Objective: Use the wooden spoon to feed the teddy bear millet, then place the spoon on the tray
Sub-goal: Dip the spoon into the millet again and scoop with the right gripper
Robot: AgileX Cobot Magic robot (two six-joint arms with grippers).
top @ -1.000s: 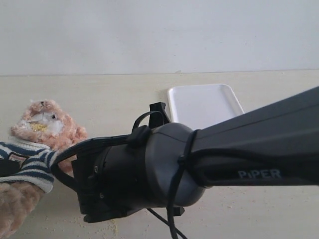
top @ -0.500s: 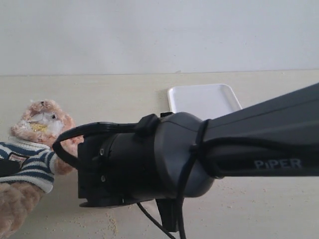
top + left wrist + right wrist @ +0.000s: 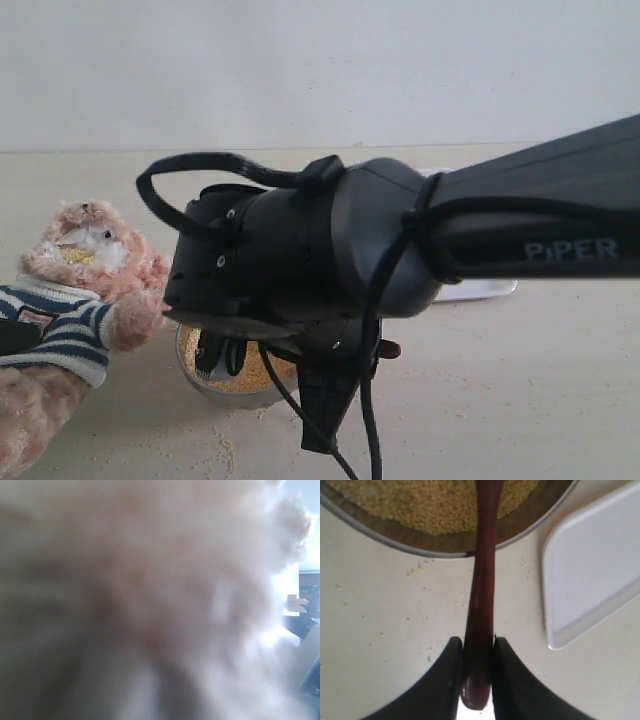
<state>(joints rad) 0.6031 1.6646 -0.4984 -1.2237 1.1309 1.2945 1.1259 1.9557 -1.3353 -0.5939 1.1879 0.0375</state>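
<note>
The right gripper (image 3: 476,642) is narrowed onto the wooden spoon (image 3: 482,580), with its two dark fingers (image 3: 451,665) pinching the slim handle close to its rounded end. That end pokes out just behind the pads. The spoon's long axis runs crosswise to the gripper's fingers. The glossy red-brown handle crosses bare table (image 3: 380,630), passes over the rim of the metal bowl (image 3: 395,542) and goes on above the millet (image 3: 435,502). The spoon's oval head lies beyond the frame edge, so what it carries cannot be told.

The white tray (image 3: 590,565) lies flat beside the bowl, apart from it, and loose grains are scattered on the table between them.

In the exterior view the black right arm (image 3: 520,250) fills the foreground, its wrist turned down over the bowl. Only a strip of the tray shows behind it. The teddy bear (image 3: 90,260) sits just beside the bowl in its striped shirt, with yellow grains on its white muzzle.

The left wrist view is all blurred tan fur at very close range, so the left gripper's fingers do not show and I cannot tell their state.
</note>
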